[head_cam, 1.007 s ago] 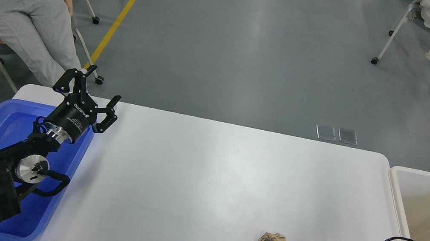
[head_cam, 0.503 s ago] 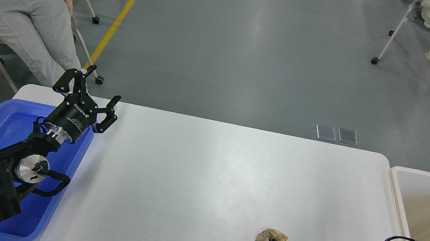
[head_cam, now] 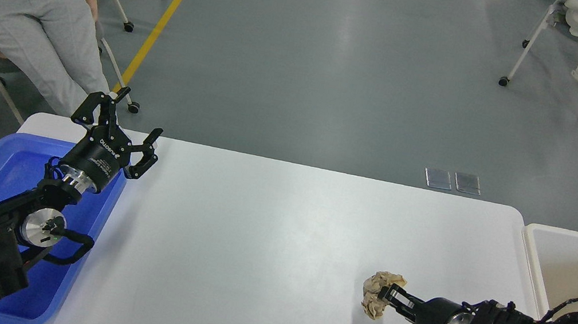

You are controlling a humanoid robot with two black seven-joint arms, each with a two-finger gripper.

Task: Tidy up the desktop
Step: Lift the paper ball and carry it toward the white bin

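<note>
The white worktop (head_cam: 263, 250) spans the middle. At five o'clock, the right gripper (head_cam: 388, 295) has its jaws clamped on a crumpled paper ball (head_cam: 379, 295), seemingly lifted. At nine o'clock, the left gripper (head_cam: 124, 121) is spread wide, empty.

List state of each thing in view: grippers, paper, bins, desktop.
right gripper: shut on the crumpled paper wad, held above the desktop.
crumpled paper wad: pinched, lifted, shadow below it.
left gripper: open, holding nothing, above the blue tray's far corner.
blue tray: nothing visible inside; partly hidden by the arm.
cream bin: open top, visible part holds nothing.
desktop: bare where visible.
</note>
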